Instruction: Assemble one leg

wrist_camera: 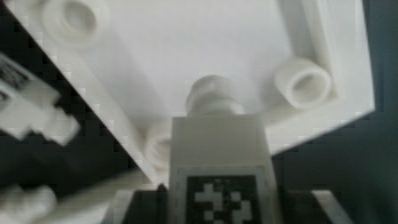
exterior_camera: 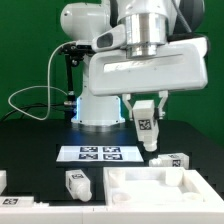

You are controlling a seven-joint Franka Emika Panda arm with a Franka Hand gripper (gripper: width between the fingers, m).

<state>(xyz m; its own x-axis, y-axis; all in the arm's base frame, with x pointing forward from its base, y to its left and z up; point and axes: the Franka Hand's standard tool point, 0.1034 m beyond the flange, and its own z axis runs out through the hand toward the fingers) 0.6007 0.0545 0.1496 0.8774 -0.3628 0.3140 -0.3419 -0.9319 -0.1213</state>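
— Black tabletop (exterior_camera: 30, 140) was seen under a white robot arm (exterior_camera: 110, 75), with a green wall (exterior_camera: 20, 40) behind. Where was the task's part found?

— The small white plastic leg with square black-and-white tags (exterior_camera: 146, 128) was held upright in the two-finger gripper (exterior_camera: 145, 112), directly below the wrist. The fingers were pressed against the sides of its blocky body, and the narrower stub end was pointed downward.

— Was it touching anything below?

— In the exterior view the leg was seen hanging clear of the table, just above the far edge of the large white rimmed panel (exterior_camera: 150, 185). In the wrist view the leg (wrist_camera: 217, 165) was aimed at the panel (wrist_camera: 169, 60), with a round raised socket (wrist_camera: 299, 85) just beside the stub. Contact could not be told from that view.

— What else was noted?

— The marker board (exterior_camera: 100, 153) lay flat between the arm's base and the panel. One spare white tagged peg (exterior_camera: 76, 183) was beside the panel on the exterior view's left, and another spare peg (exterior_camera: 175, 160) lay at its far edge on the right.
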